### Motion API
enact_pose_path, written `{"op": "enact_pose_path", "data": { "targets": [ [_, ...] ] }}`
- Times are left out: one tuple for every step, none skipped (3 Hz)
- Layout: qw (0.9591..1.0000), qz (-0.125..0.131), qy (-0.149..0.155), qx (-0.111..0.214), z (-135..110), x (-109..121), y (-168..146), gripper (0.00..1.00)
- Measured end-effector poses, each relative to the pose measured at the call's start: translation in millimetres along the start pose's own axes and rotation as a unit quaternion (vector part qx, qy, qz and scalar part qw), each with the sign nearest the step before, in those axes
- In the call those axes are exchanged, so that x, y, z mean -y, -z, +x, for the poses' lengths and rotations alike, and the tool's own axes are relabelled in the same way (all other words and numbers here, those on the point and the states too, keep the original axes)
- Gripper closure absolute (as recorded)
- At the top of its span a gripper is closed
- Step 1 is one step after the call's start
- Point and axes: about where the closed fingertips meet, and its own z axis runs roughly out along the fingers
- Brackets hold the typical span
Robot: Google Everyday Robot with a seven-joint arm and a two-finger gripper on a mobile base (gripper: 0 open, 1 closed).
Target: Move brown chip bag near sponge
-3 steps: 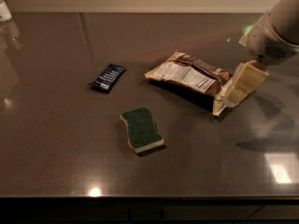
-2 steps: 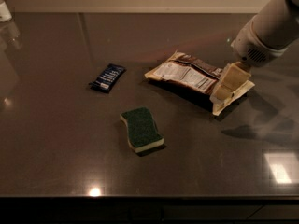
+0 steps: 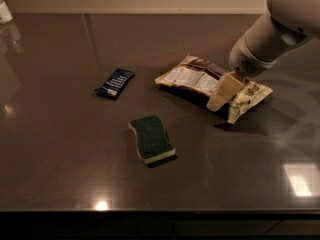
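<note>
The brown chip bag (image 3: 189, 77) lies flat on the dark table (image 3: 60, 154), right of centre, its white label panel facing up. The sponge (image 3: 151, 138), green top over a yellow base, lies in front and to the left of it, a short gap away. My gripper (image 3: 223, 91) reaches down from the arm at the upper right. It sits over the right half of the bag, low and close to its surface, and hides part of the bag there.
A small dark blue flat packet (image 3: 115, 82) lies left of the bag. A white object (image 3: 4, 11) stands at the far left back corner. The table's front edge runs along the bottom of the view.
My gripper has moved left, from beside the bag's right end to over its right half. The bag, sponge and packet have not moved.
</note>
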Motion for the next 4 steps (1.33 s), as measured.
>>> {"op": "enact_pose_path", "data": {
  "targets": [
    [1.0000, -0.007, -0.006, 0.003, -1, 5, -18, 0.00],
    [0.9998, -0.014, -0.015, -0.001, 2, 9, -28, 0.15],
    [0.9996, -0.019, -0.020, -0.001, 2, 11, -32, 0.39],
    [0.9995, -0.022, -0.020, 0.001, 0, 12, -30, 0.62]
  ]
}}
